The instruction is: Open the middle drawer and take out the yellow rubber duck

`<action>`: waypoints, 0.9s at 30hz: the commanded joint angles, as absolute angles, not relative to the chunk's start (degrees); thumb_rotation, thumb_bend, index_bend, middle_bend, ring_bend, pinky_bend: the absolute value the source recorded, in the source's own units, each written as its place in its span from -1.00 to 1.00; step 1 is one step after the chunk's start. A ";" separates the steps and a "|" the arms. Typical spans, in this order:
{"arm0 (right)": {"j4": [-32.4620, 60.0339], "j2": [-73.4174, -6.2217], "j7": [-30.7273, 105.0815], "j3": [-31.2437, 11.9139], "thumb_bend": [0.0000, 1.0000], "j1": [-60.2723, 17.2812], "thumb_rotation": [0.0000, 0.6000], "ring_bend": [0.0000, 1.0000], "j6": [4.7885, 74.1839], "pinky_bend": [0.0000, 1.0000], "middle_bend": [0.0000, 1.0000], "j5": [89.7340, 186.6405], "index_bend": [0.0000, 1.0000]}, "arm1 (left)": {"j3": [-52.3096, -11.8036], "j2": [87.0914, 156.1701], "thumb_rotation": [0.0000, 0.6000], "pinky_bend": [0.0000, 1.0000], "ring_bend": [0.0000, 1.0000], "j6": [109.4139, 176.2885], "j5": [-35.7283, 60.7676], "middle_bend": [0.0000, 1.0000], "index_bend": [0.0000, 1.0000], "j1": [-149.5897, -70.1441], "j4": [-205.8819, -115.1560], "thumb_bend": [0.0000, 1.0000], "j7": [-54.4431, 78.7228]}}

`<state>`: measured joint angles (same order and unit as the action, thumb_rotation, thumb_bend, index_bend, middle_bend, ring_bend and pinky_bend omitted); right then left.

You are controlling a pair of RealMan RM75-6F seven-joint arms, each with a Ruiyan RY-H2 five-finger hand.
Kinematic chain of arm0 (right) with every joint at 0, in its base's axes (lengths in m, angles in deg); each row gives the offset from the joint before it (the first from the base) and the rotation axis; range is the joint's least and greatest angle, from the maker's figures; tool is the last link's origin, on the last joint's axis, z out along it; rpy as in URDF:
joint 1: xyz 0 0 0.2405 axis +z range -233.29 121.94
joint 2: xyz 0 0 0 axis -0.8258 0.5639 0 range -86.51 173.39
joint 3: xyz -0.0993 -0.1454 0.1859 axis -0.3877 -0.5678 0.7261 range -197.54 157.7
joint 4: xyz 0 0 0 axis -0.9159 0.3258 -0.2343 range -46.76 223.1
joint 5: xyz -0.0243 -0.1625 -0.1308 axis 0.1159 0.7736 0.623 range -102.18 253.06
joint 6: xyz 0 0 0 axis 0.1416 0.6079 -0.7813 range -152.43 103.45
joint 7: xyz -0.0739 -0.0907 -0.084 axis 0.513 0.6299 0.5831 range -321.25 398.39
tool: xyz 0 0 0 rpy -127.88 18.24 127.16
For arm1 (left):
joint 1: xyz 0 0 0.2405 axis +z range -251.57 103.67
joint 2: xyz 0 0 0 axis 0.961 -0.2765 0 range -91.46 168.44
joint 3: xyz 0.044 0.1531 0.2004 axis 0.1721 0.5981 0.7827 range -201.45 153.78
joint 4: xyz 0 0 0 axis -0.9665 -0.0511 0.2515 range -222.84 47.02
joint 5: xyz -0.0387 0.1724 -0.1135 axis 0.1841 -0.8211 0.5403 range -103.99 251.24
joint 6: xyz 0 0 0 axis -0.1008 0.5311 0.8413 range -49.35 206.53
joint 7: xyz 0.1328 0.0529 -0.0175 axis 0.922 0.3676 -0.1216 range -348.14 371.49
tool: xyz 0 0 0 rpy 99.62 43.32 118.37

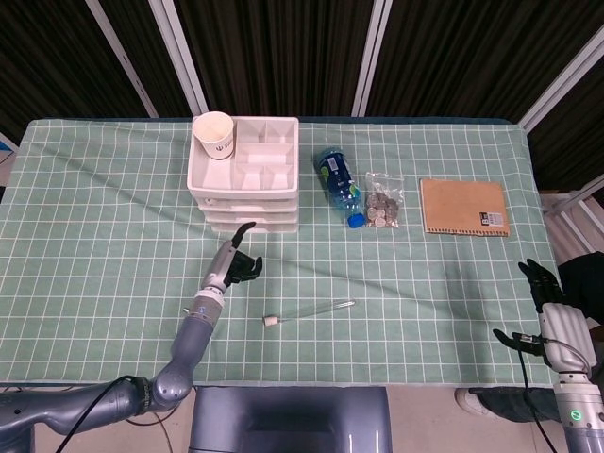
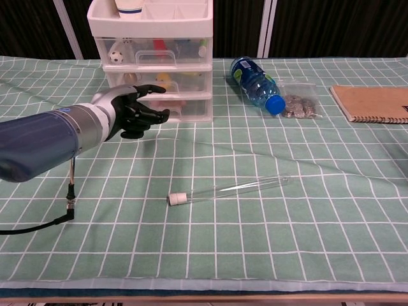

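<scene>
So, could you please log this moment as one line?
phase: reach | left robot hand: empty, before drawer unit | middle drawer: closed | right robot hand: idle, table edge

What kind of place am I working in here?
Probably a lab or robot test bench: a checked cloth covers the table, and unrelated props sit on it, including a drawer unit, a test tube and a bag of coins.

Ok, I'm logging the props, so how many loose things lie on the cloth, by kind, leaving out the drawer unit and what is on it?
Bottle: 1
Bag of coins: 1
Notebook: 1
Test tube: 1
Total: 4
</scene>
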<state>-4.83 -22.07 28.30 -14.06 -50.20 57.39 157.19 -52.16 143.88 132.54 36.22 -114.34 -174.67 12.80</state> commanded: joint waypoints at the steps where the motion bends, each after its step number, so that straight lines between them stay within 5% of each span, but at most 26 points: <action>1: -4.89 -22.04 28.23 -14.05 -0.95 -50.20 1.00 -1.00 57.34 -0.56 -1.00 157.17 -1.00 | -52.97 144.97 1.00 1.00 0.98 132.28 36.77 0.98 -0.83 -115.12 -173.14 0.03 11.61; 27: -5.45 -21.81 27.82 -13.87 -0.95 -50.17 1.00 -1.00 56.68 -0.56 -1.00 156.39 -1.00 | -54.64 149.00 1.00 1.00 1.00 128.52 36.99 0.99 -0.80 -119.78 -164.66 0.02 7.25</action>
